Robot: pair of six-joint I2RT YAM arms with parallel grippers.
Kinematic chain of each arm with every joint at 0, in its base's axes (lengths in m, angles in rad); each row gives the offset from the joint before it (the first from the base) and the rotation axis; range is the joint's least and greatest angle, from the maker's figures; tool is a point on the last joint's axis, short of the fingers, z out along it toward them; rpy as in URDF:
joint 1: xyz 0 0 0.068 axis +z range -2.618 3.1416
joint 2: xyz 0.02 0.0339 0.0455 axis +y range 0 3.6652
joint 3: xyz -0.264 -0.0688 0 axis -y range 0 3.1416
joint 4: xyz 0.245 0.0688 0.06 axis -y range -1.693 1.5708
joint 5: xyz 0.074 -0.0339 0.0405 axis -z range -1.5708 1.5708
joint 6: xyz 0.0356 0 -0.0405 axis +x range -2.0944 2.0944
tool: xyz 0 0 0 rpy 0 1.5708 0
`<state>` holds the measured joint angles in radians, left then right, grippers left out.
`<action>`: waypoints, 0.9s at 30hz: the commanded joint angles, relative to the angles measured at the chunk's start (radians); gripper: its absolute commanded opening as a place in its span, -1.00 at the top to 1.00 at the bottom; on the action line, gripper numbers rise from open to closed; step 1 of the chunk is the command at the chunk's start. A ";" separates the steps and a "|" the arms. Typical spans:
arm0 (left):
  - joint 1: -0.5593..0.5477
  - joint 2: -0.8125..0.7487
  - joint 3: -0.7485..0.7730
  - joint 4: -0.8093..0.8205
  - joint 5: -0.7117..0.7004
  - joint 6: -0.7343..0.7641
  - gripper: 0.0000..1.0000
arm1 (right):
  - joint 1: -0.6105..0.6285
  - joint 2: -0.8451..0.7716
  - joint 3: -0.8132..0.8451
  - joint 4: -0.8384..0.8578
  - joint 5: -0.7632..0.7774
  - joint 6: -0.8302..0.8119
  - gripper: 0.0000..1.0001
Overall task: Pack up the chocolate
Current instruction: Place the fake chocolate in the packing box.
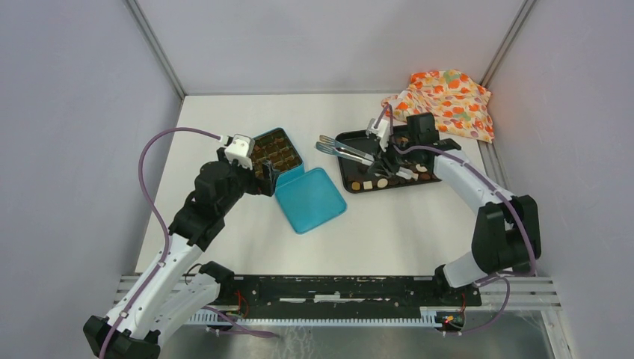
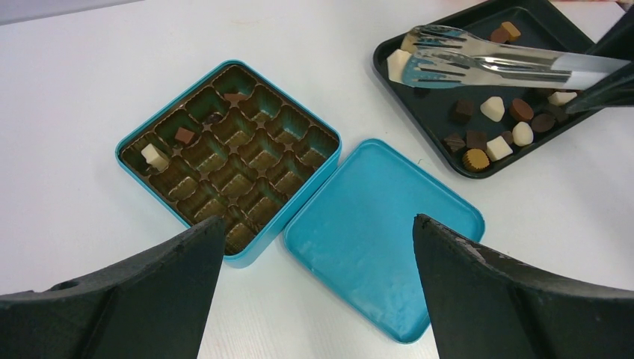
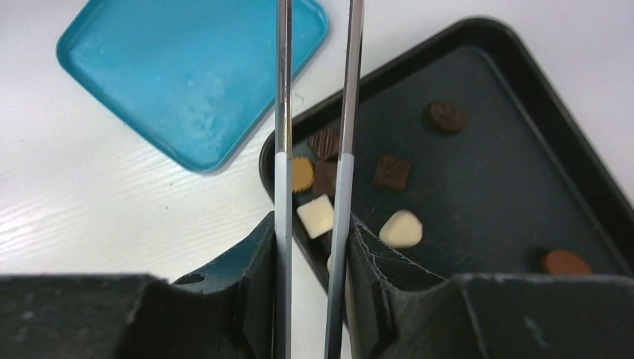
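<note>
Right gripper [image 3: 312, 224] clamps the metal tongs [image 3: 282, 112] above the chocolate [image 2: 491, 108], most of it loose in the black tray [image 2: 434, 112] toward the desk's far right edge. A few pieces sit in the teal tin [image 2: 239, 179] mid-desk. Its lid [image 2: 381, 239] lies just beside it, left gripper [image 2: 315, 219] spread wide above both, orange cloth [image 1: 448, 101] at the far right corner.

Plain grey walls [image 1: 329, 37] enclose a white surface [image 1: 389, 232] (aluminium posts [image 1: 155, 48] at both upper corners), evenly lit.
</note>
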<state>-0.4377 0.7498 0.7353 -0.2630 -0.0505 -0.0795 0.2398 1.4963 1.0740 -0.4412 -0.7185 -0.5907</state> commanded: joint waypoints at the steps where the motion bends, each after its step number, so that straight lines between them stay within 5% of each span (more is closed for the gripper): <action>1: 0.005 -0.014 0.024 0.016 -0.019 -0.002 -1.00 | 0.059 0.057 0.146 -0.025 0.038 -0.016 0.83; 27: 0.004 -0.034 0.023 0.012 -0.048 0.002 -1.00 | 0.336 0.449 0.668 -0.145 0.394 0.037 0.78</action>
<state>-0.4377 0.7300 0.7353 -0.2634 -0.0772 -0.0795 0.5575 1.9064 1.6497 -0.5976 -0.3931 -0.5804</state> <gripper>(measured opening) 0.997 0.375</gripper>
